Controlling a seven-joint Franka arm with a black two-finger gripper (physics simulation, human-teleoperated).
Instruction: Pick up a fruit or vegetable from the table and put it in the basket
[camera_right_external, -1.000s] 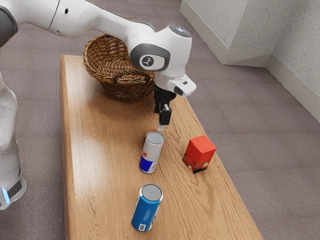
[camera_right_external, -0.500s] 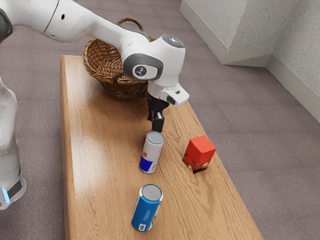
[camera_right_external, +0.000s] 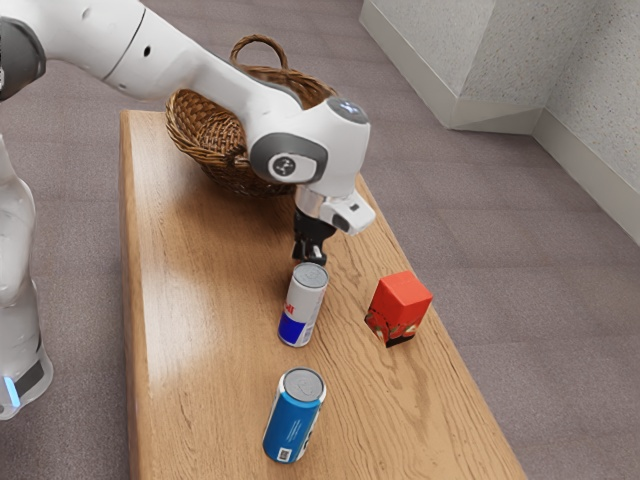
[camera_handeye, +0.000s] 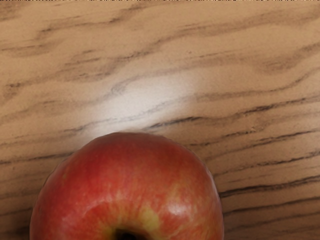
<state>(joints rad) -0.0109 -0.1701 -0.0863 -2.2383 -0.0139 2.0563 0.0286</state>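
no legible text; no numbers (anywhere)

Wood-grained surface (camera_right_external: 200, 350). Exterior view, clock centred on silver-blue can (camera_right_external: 304, 300): wicker basket (camera_right_external: 195, 125) at eleven, red box (camera_right_external: 402, 292) at three, blue can (camera_right_external: 290, 425) at six. Wrist view: red-yellow apple (camera_handeye: 125, 180).

1. We count two drink cans: one silver-and-blue can (camera_right_external: 303, 305) and one blue can (camera_right_external: 292, 422).
2. We count one apple (camera_handeye: 125, 185), seen in the wrist view.
3. We count one wicker basket (camera_right_external: 230, 178).
4. We count one red block (camera_right_external: 402, 295), probably a box, though its patterned lower part is hard for us to make out.
5. We count one wooden counter (camera_right_external: 205, 350) carrying these things.
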